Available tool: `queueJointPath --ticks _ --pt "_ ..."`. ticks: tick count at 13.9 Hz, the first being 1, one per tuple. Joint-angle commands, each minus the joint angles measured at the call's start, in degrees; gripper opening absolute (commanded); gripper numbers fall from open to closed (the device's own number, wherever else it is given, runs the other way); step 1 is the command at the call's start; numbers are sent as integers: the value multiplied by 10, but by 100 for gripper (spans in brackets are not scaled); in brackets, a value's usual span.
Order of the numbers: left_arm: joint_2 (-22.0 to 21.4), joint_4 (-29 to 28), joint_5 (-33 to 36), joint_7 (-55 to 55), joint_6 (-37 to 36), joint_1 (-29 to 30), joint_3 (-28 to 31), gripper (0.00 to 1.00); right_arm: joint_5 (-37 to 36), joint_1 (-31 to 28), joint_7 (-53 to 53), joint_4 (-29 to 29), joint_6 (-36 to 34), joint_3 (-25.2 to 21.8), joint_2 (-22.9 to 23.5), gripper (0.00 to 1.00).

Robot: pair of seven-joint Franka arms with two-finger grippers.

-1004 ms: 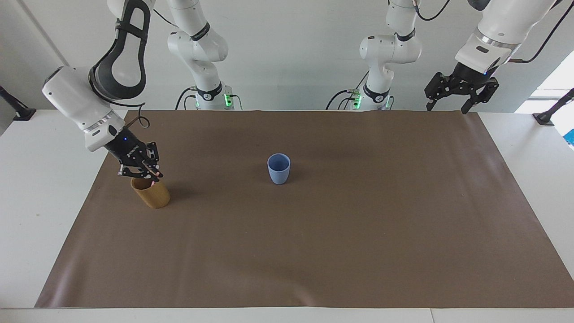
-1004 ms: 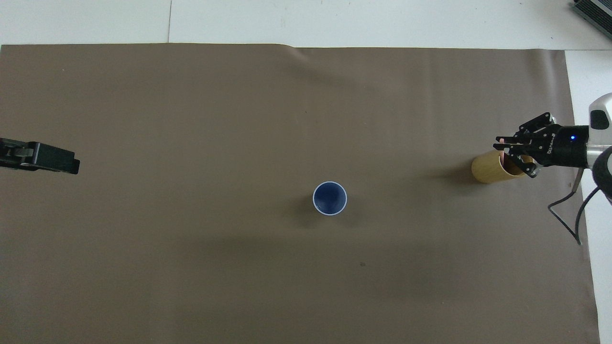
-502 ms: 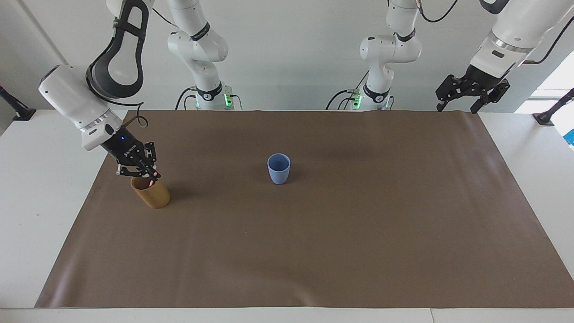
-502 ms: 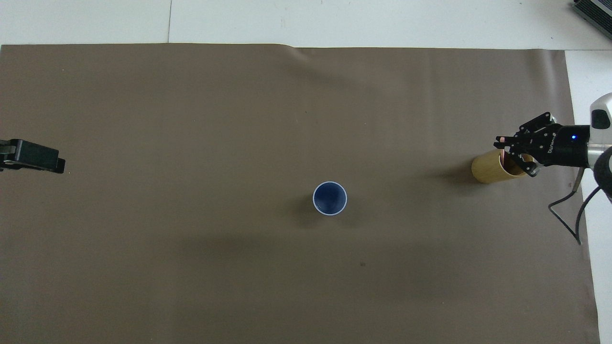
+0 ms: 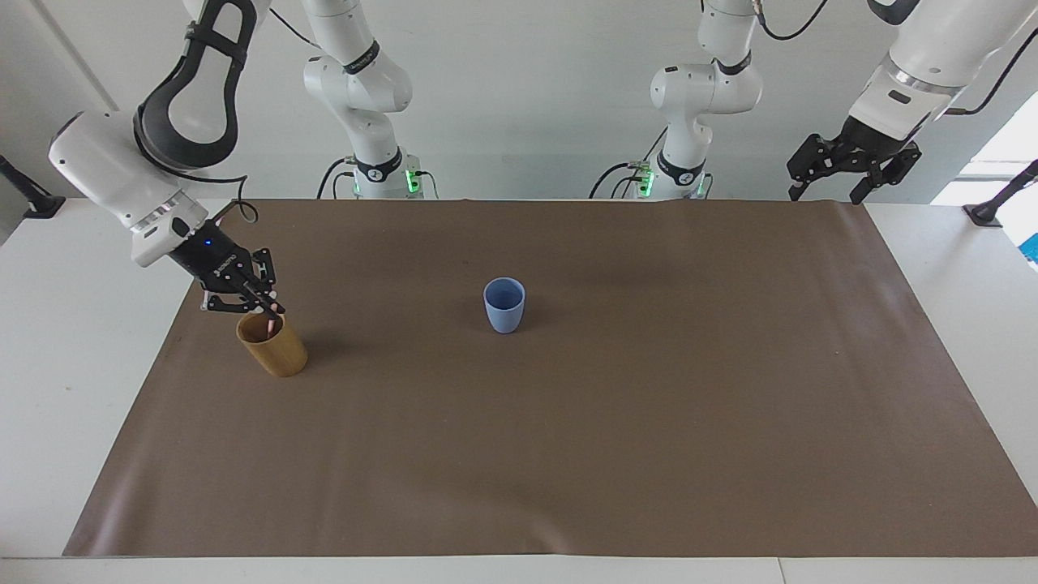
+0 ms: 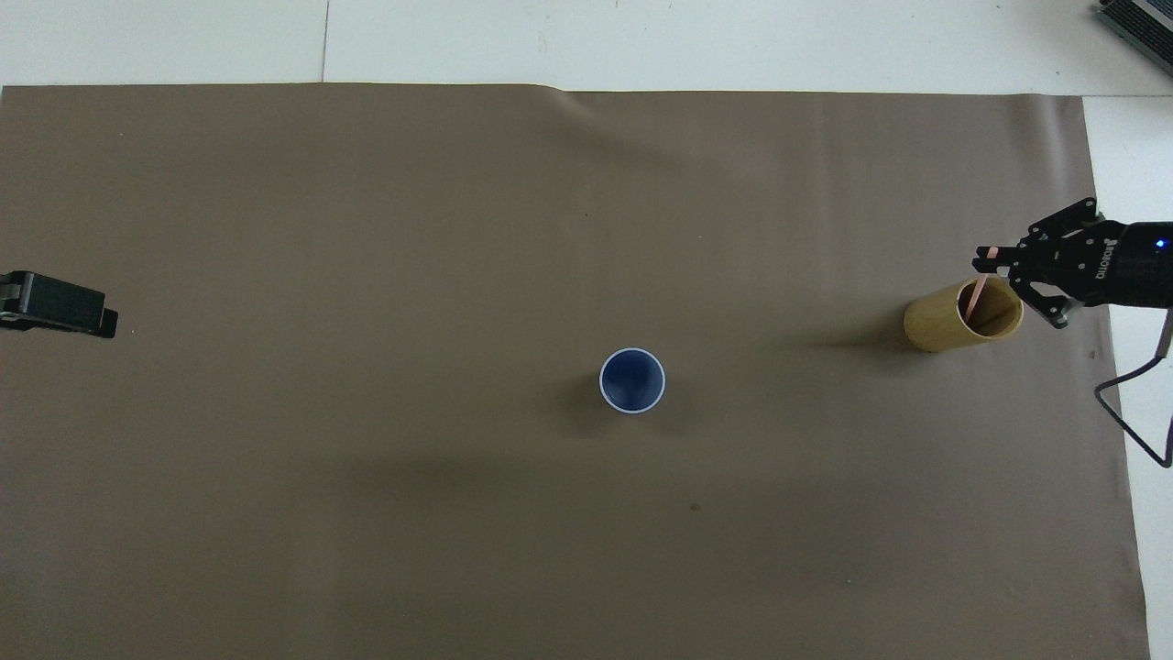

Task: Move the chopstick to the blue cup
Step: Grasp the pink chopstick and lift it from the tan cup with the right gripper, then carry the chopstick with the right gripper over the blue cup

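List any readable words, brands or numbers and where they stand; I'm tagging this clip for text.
Right gripper: white lettering on its black body, too small to read.
Blue cup, tan cup, brown mat: no text visible.

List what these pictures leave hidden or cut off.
- Chopstick, lower end: hidden inside the tan cup in both views.
- Right gripper, shut on the chopstick: its arm is cut off by the overhead view's edge.
- Left gripper: only a tip shows at the overhead edge.
- Blue cup: its bottom is in shadow overhead.
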Motion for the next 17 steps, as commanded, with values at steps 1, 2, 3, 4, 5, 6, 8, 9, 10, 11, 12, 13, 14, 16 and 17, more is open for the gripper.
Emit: queueJointPath --ticks 1,2,3,4,5,6,8,9,10,11,12,13,14,16,17 --pt "-4 5 6 4 -13 7 -5 100 -10 3 95 30 -45 4 -46 0" --pt "-4 5 6 3 -13 7 -5 100 -22 4 137 45 -58 8 -59 0" --pt "-4 5 6 4 -13 6 -5 100 -25 4 170 64 -71 12 -64 0" --pt "-4 5 6 4 -13 6 -6 100 -24 7 197 78 -76 17 -64 0" --pt "-4 5 6 3 -13 6 -5 100 -22 17 228 85 -74 31 -64 0" --pt "-4 5 6 4 -13 7 -5 100 -21 26 260 85 -64 40 -64 0" --pt "-4 5 6 4 -15 7 -5 100 -27 84 328 78 -2 50 -64 0" --pt "-4 5 6 6 -12 6 -5 100 -35 119 365 73 25 49 -64 0" --pt "-3 5 6 8 -10 5 -5 100 -57 155 409 72 59 50 -63 0" --pt "-3 6 7 8 -9 4 -5 100 -86 194 463 68 92 50 -62 0" --pt "-1 7 9 9 -8 4 -5 100 -109 224 502 65 122 50 -57 0" --pt "-1 8 9 9 -7 4 -5 100 -115 248 524 61 151 51 -52 0" --pt "-1 7 9 9 -10 4 -5 100 -117 277 532 58 176 50 -41 0" --pt "-2 7 9 12 -14 4 -5 100 -118 312 542 55 211 50 -25 0" --pt "-3 7 9 20 -15 4 -5 100 -118 328 545 45 226 50 -23 0"
